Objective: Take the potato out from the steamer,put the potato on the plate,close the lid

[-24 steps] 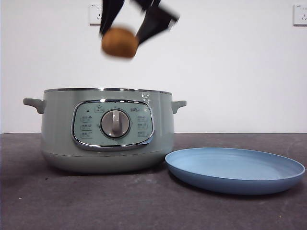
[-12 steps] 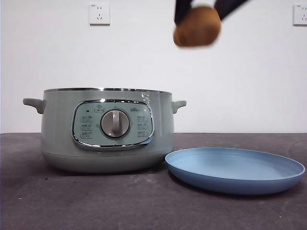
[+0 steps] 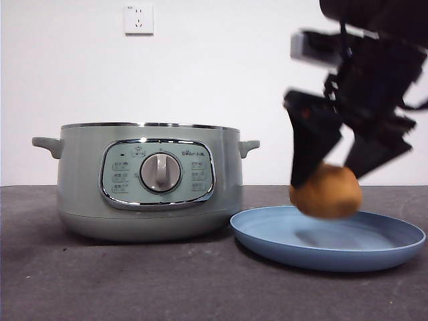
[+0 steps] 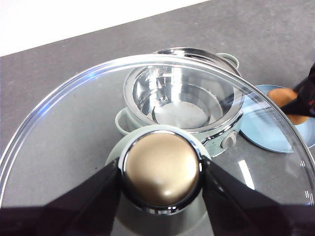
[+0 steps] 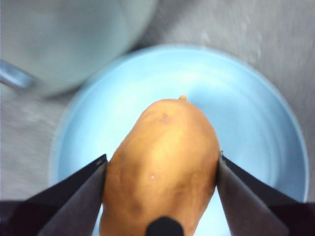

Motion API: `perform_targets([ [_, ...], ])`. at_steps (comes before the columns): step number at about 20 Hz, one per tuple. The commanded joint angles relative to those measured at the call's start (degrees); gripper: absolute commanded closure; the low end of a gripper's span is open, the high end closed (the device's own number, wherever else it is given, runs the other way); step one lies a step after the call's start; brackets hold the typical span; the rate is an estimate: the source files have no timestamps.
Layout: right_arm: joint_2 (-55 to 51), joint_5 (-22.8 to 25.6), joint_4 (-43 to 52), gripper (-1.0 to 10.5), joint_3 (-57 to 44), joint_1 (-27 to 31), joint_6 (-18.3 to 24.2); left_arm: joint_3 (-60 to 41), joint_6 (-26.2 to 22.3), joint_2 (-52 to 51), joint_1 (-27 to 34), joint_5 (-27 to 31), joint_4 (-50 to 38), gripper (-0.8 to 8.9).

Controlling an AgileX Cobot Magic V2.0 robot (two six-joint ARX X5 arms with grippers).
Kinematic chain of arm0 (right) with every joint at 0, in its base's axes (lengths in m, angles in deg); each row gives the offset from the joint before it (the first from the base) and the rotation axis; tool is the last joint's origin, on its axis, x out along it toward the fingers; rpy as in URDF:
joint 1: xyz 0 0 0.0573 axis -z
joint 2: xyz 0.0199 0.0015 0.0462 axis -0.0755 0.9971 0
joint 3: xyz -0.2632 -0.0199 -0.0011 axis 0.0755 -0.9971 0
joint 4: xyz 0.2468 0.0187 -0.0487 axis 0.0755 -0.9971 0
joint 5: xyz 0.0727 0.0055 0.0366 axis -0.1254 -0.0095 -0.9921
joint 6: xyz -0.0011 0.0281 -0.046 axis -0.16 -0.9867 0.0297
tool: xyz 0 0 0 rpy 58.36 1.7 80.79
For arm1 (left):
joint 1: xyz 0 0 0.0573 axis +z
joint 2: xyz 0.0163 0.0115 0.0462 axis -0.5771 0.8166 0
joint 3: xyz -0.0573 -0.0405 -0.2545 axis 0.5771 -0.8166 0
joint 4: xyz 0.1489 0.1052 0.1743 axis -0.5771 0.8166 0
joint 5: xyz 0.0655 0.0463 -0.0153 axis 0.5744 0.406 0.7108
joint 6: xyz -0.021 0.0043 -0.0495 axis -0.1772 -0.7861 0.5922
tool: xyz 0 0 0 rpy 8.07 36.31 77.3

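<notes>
My right gripper (image 3: 329, 182) is shut on the golden-brown potato (image 3: 326, 192) and holds it just above the light-blue plate (image 3: 374, 254); in the right wrist view the potato (image 5: 162, 162) fills the gap between the jaws over the plate (image 5: 256, 123). The sage-green steamer (image 3: 148, 180) stands open to the left of the plate; the left wrist view shows its steel inside (image 4: 182, 105), with nothing in it. My left gripper (image 4: 161, 169) is shut on the knob of the glass lid (image 4: 64, 128) and holds it high above the steamer, out of the front view.
The steamer's control panel with a silver dial (image 3: 160, 172) faces the front camera. A white wall with a socket (image 3: 138, 19) stands behind the dark table (image 3: 134, 281). The plate's left rim lies close to the steamer's base.
My right gripper has carried the potato to the right from above the steamer and down to just over the plate. The steamer and plate have not moved.
</notes>
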Motion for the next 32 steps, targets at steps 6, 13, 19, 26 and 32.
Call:
perform_targets([
  [6,3.1,-3.0,5.1,9.6,-3.9,3.1,-0.2,0.3,0.4,0.2,0.1,-0.3,-4.8,8.22],
  [13,6.4,-5.9,4.4,7.1,-3.9,4.3,-0.8,0.3,0.3,6.0,0.1,-4.2,-9.6,8.22],
  [19,4.5,-5.5,4.2,3.8,-2.7,4.6,-0.8,0.3,0.0,15.7,0.1,-9.4,-18.9,8.22],
  [26,-10.0,-5.5,0.0,3.8,-0.7,4.6,-0.8,0.3,-1.4,30.5,-0.3,-10.7,-30.9,8.22],
  [32,-26.2,-5.3,-3.1,3.8,-0.7,4.6,-2.3,0.3,-1.4,40.8,-2.1,-10.6,-38.7,8.22],
])
